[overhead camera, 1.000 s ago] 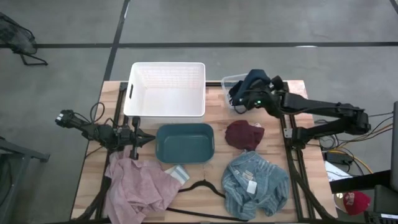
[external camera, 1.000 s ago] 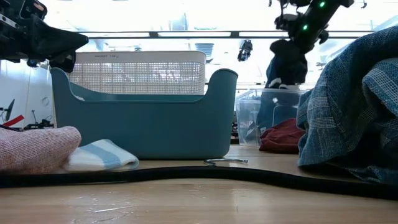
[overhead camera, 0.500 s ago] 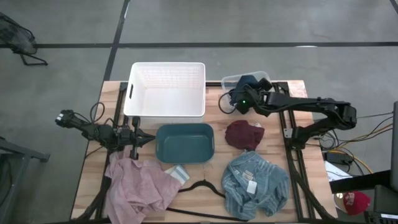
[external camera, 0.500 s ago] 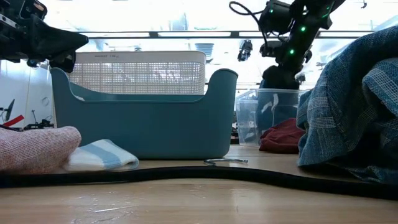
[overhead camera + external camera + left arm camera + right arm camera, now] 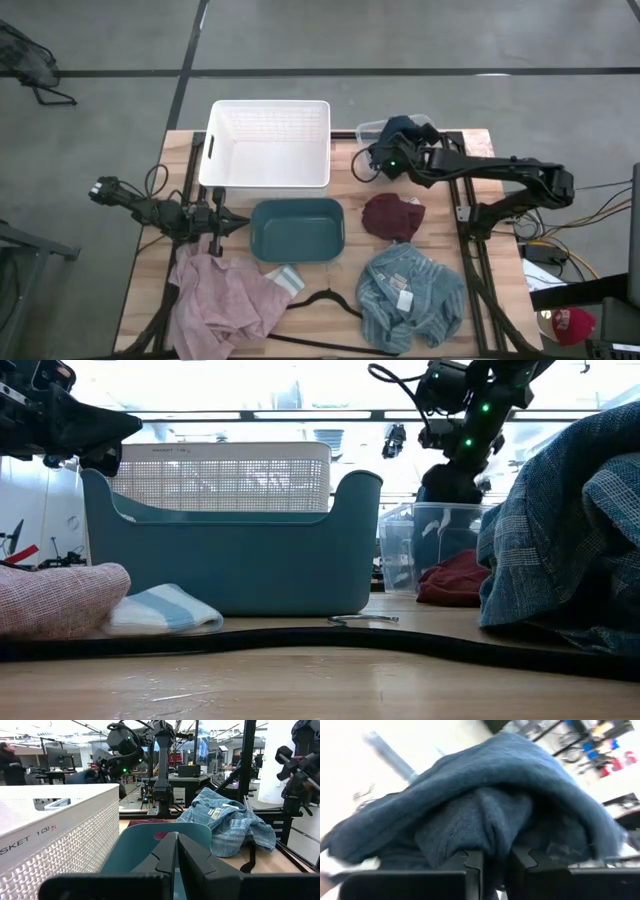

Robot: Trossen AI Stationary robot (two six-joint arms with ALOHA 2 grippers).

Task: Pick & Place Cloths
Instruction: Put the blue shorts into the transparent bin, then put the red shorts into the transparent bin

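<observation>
My right gripper (image 5: 393,152) is shut on the navy cloth (image 5: 405,126) over the clear bin (image 5: 370,130) at the table's far right. In the low view the navy cloth (image 5: 440,530) hangs down inside that bin (image 5: 400,555). My left gripper (image 5: 175,847) is shut and touches nothing. It hovers by the teal bin's left end, above the far edge of the pink cloth (image 5: 225,300). The light blue striped cloth with a white tag (image 5: 410,295), the maroon cloth (image 5: 392,216) and a small sock (image 5: 285,278) lie on the table. My right gripper pinches a bunched fold of the navy cloth (image 5: 487,832) between its two fingers (image 5: 472,862), reaching in at a slant. The cloth hangs below the fingers into the clear bin. Whether its lower end rests on the bin's floor I cannot tell.
A white mesh basket (image 5: 268,145) stands at the far middle, and the teal bin (image 5: 297,228) sits just nearer. A black wire hanger (image 5: 330,300) lies at the near edge between the pink and striped cloths. Bare wood shows left of the basket.
My right gripper has moved down and a little toward the table's left, over the clear bin. The navy cloth, which already hung partly in the bin, has sunk deeper into it. In the last half second only my right gripper and the navy cloth have moved.
</observation>
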